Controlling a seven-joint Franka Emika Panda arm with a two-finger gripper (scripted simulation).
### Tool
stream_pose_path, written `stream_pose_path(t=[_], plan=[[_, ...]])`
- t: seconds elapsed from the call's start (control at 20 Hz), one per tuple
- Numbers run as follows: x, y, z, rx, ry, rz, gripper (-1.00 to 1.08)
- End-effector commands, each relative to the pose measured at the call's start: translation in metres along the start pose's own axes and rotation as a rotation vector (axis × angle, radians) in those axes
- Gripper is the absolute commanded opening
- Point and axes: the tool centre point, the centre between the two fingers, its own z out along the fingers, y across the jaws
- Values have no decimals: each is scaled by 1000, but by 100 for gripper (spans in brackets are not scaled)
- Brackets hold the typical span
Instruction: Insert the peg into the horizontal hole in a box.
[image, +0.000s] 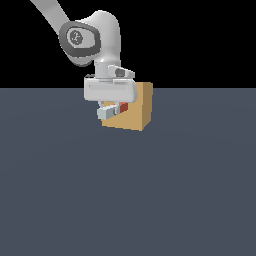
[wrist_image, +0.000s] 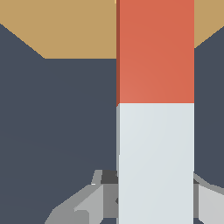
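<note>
The peg (wrist_image: 155, 109), orange-red end forward and pale grey-white behind, lies level, meeting the tan box (image: 141, 107).

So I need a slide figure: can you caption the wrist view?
Hand holds the peg by its grey end, orange end pointing toward the tan box.

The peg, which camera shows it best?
The wrist view: the peg fills the picture, orange-red half toward the box, pale half between the jaws. In the exterior view a finger hides some of it; the red and pale parts both show, but small.
</note>
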Motion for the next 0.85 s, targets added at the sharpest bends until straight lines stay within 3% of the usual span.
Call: stream_pose_path(t=[0.0,0.4,0.8], plan=[[17,0,-1,-2,2,-1,-100],[65,0,-2,-3,3,0,-100],[79,1,-2,-3,3,0,-100]])
